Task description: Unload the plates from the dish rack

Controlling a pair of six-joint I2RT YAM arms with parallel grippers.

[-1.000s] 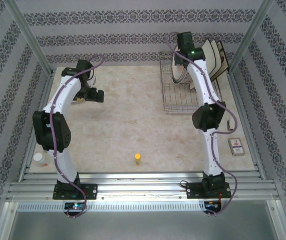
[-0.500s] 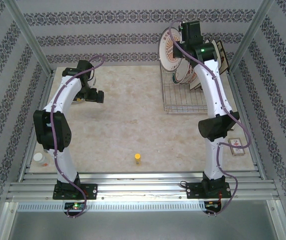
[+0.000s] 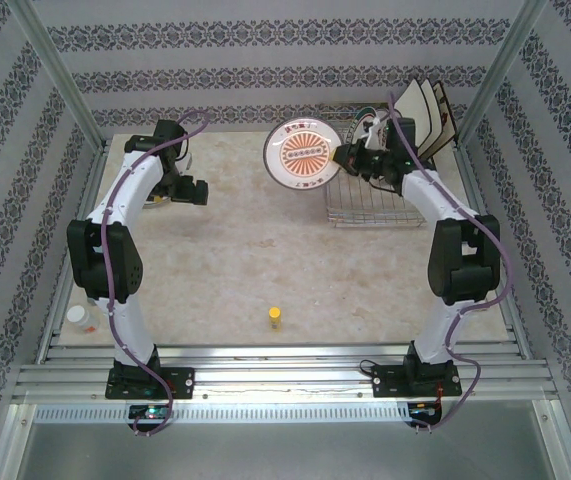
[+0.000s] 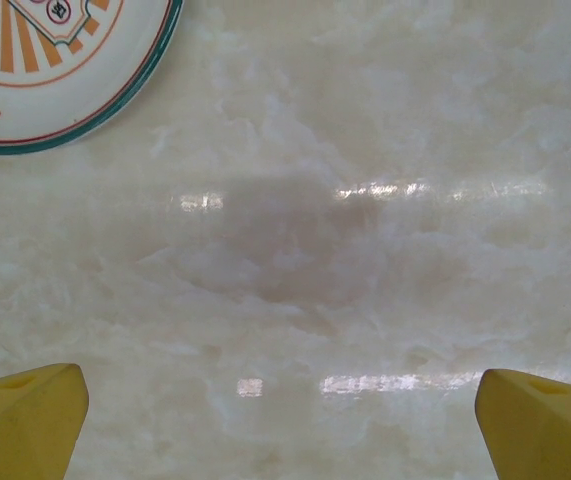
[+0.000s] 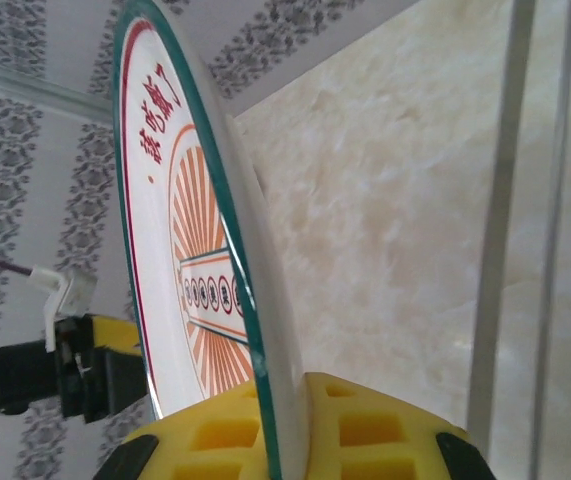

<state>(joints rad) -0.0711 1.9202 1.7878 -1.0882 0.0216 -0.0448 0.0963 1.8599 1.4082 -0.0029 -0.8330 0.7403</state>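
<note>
My right gripper (image 3: 346, 155) is shut on the rim of a round white plate (image 3: 305, 155) with orange rays and a green edge. It holds the plate in the air just left of the dish rack (image 3: 365, 200), face toward the camera. In the right wrist view the yellow fingers (image 5: 205, 435) pinch the plate (image 5: 185, 250) from both sides. Square cream plates (image 3: 425, 115) stand at the rack's back right. My left gripper (image 3: 200, 191) hangs open over the bare table, and a part of another round plate (image 4: 55, 60) shows beyond its fingertips (image 4: 25, 420).
A small yellow bottle (image 3: 277, 317) stands near the table's front middle. A white jar (image 3: 79, 317) sits at the front left and a small card box (image 3: 473, 293) at the front right. Rack wires (image 5: 500, 250) run close by the right gripper. Patterned walls enclose the table.
The right arm lifted the round plate up out of the dish rack, then swung it left and down to beside the rack. The left arm has not moved.
</note>
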